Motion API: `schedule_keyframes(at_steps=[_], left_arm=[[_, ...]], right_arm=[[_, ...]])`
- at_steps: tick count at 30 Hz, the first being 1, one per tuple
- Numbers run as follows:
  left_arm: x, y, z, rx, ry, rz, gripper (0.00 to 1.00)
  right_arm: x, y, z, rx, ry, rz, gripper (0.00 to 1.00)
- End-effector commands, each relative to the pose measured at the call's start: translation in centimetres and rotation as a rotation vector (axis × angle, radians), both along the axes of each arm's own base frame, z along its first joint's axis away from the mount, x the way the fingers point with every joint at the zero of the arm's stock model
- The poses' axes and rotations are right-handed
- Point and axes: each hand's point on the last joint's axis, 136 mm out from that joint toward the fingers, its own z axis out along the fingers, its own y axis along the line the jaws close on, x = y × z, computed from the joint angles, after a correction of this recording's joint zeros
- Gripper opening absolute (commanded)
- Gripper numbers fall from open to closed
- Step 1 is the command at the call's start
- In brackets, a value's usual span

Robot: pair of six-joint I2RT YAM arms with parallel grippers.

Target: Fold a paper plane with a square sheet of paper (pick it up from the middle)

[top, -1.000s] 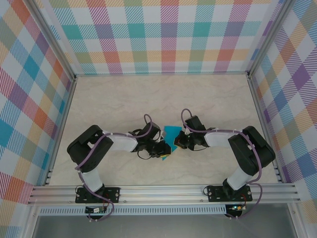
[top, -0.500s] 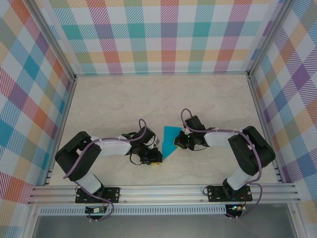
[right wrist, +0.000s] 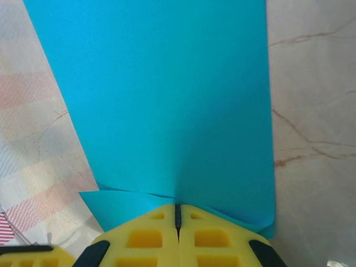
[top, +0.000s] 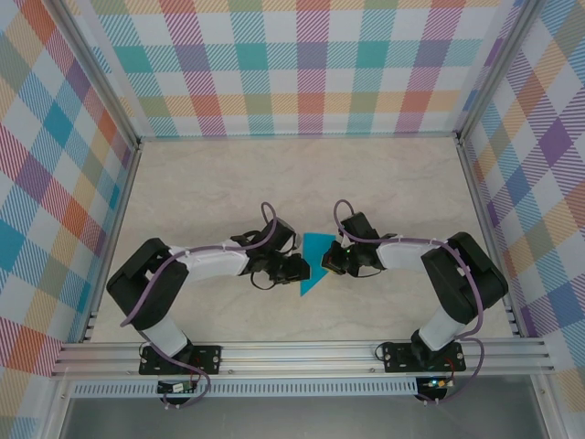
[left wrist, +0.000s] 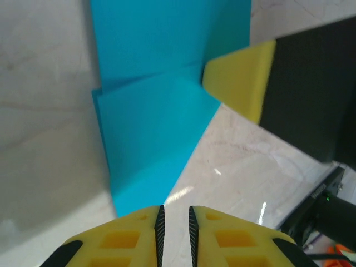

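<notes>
The square sheet of paper (top: pixel 313 261) is teal and lies partly folded on the table between my two grippers, narrowing to a point towards the near side. In the left wrist view the sheet (left wrist: pixel 150 128) shows one layer overlapping another. My right gripper (top: pixel 329 262) is shut on the sheet's right edge, and the paper (right wrist: pixel 161 94) fans out from its closed tips (right wrist: pixel 178 210). My left gripper (top: pixel 297 268) stands just off the sheet's left edge, near the point. It (left wrist: pixel 174 214) is narrowly open, with bare table in the gap. The paper plane is out of view.
The marbled beige table (top: pixel 228 192) is walled on three sides by checked panels. An aluminium rail (top: pixel 302 352) runs along the near edge. Both arms lie low and bent inwards, meeting at the table's centre. The right gripper's yellow finger (left wrist: pixel 239 83) rests on the paper.
My left gripper swung down and left away from the sheet, then came back up beside its left edge. The sheet's lower part still stretches into a point. The right gripper stayed put.
</notes>
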Motion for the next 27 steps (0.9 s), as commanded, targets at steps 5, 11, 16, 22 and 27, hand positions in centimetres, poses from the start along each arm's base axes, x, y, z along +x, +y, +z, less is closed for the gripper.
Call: schedule_keyframes(at_steps=[5, 11, 16, 22, 27], left_arm=[[-0.3, 1.0, -3.9, 0.104, 0.044, 0.017, 0.17], [-1.6, 3.6, -5.5, 0.195, 0.058, 0.032, 0.16], [-2.2, 4.0, -6.3, 0.194, 0.08, 0.046, 0.16], [-1.8, 3.7, -6.1, 0.195, 0.074, 0.044, 0.15], [-1.7, 3.6, -5.8, 0.199, 0.069, 0.032, 0.15]], right_arm=[[-0.4, -0.9, 0.2, -0.051, 0.018, -0.011, 0.05], [0.1, 0.1, 3.6, 0.036, -0.092, 0.027, 0.07], [-0.9, 1.4, 4.2, 0.093, -0.126, 0.069, 0.08], [-2.1, 2.6, 2.1, 0.113, -0.08, 0.092, 0.08], [-2.6, 1.0, -1.1, 0.024, -0.036, 0.045, 0.06]])
